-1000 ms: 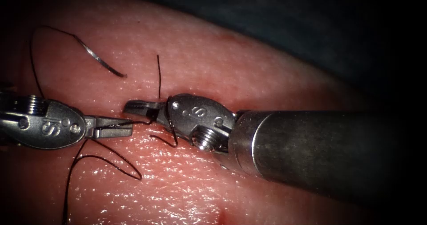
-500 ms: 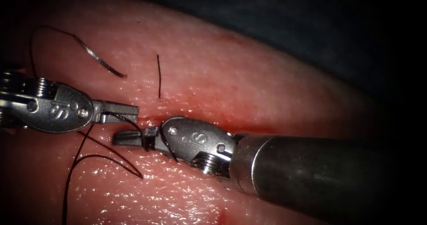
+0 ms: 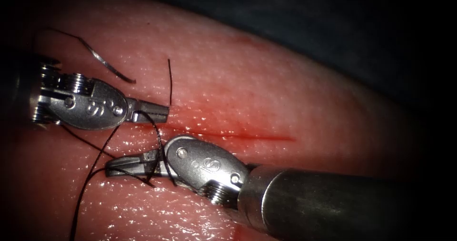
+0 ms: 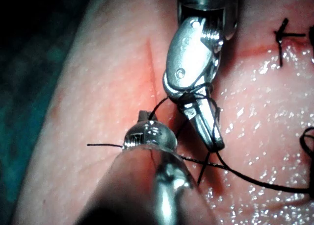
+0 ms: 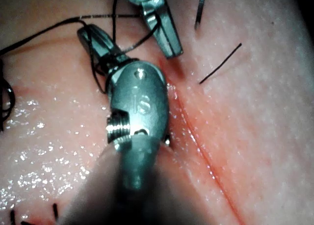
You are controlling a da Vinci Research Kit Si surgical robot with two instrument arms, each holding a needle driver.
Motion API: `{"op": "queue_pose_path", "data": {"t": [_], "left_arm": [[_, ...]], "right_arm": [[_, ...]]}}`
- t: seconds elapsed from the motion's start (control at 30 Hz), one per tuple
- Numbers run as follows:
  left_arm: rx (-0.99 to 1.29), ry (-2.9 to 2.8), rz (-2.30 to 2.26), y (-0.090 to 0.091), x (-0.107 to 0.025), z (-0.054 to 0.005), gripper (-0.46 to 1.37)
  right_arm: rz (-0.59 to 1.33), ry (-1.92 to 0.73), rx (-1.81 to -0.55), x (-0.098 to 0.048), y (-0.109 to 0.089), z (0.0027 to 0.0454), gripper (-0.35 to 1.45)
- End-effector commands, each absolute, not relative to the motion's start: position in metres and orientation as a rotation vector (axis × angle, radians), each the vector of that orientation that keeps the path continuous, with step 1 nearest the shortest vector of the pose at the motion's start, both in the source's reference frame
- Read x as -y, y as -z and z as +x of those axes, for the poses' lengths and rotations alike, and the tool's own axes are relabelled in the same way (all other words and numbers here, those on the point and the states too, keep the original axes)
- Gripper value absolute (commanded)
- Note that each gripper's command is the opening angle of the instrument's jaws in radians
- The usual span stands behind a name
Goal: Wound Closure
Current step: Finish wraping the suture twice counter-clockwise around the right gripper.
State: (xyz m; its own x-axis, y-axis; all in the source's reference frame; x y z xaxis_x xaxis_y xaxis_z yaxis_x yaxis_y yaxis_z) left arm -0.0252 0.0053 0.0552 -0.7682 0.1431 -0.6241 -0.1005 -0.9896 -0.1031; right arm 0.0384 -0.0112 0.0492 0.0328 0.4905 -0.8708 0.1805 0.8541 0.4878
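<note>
Tying step: a knot is judged to be in hand, since the thread [image 3: 90,184] is seen wound around the right tool [image 3: 116,166] near the base of its jaws.
Left tool: the left tool [image 3: 159,112], at the left of the frame just above the cut [image 3: 247,137], is pressed together on the thread, which curves from its jaws down to the right tool.
Right tool: its jaws, below the cut's left end, appear pressed together with nothing pinched between them. The wraps [image 4: 196,95] are seen close up in the left wrist view.
Needle: the needle [image 3: 107,65] lies free on the tissue [image 3: 285,93] at the upper left of the frame. It is held by neither tool and is not in the tissue.
Free end: a short thread end [image 3: 170,81] stands just above the cut's left end, beside the left tool.
Fluid: red fluid [image 3: 214,126] is spread along the cut.
Next move: the wraps are judged to need keeping on the right tool while the short end is reached, with the thread kept taut enough not to slip off.
</note>
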Motion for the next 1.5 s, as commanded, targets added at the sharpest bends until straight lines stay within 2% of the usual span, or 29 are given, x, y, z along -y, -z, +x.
{"op": "queue_pose_path", "data": {"t": [0.03, 0.4, 0.83, 0.97, 1.1, 1.17, 1.3, 1.4, 1.5], "left_arm": [[0.116, -2.834, -1.01, -0.0554, -0.0051, -0.0253, -0.35], [0.15, -2.801, -1.051, -0.0566, -0.0038, -0.0255, -0.35], [0.164, -2.766, -1.068, -0.0556, -0.0012, -0.025, -0.35], [0.15, -2.746, -1.075, -0.0551, -0.0006, -0.0254, -0.35], [0.14, -2.734, -1.093, -0.055, -0.0003, -0.0264, -0.35], [0.135, -2.733, -1.096, -0.055, -0.0001, -0.0266, -0.35], [0.131, -2.725, -1.099, -0.0547, 0.0002, -0.0267, -0.35], [0.114, -2.712, -1.11, -0.0543, 0.0006, -0.0266, -0.35], [0.106, -2.703, -1.113, -0.0539, 0.001, -0.0267, -0.35]], "right_arm": [[0.537, -0.26, -1.559, 0.0112, -0.0489, 0.0384, -0.35], [0.391, -0.329, -1.689, 0.0091, -0.0466, 0.0381, -0.35], [0.21, -0.432, -1.662, 0.008, -0.0466, 0.0362, -0.35], [0.184, -0.532, -1.681, 0.0084, -0.0473, 0.0366, -0.35], [0.191, -0.695, -1.75, 0.0086, -0.0478, 0.0378, -0.35], [0.15, -0.768, -1.74, 0.0085, -0.0478, 0.038, -0.35], [0.01, -0.852, -1.623, 0.0086, -0.0477, 0.0378, -0.35], [-0.052, -0.951, -1.588, 0.0087, -0.0473, 0.0377, -0.35], [-0.034, -1.007, -1.555, 0.0086, -0.0468, 0.0375, -0.35]]}}
